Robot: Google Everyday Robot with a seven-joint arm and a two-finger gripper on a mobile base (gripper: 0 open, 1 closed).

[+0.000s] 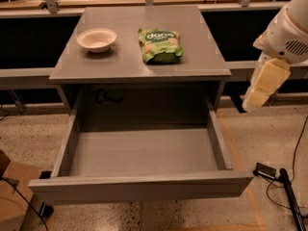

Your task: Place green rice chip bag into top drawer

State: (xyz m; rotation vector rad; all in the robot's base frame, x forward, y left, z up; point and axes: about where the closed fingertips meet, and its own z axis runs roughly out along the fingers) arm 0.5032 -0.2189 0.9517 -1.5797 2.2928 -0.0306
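- The top drawer is pulled wide open below the grey table; nothing lies inside it.
- The gripper hangs at the right, beside the table and well apart from the bag. I cannot tell if it is spread or pressed together.
- The green rice chip bag lies flat on the table top, right of the white bowl. Its long axis runs front to back, with the lettering toward the far edge.
- The bag looks light, puffy and crinkly, probably slippery. I would pinch it across the narrow width, gently.
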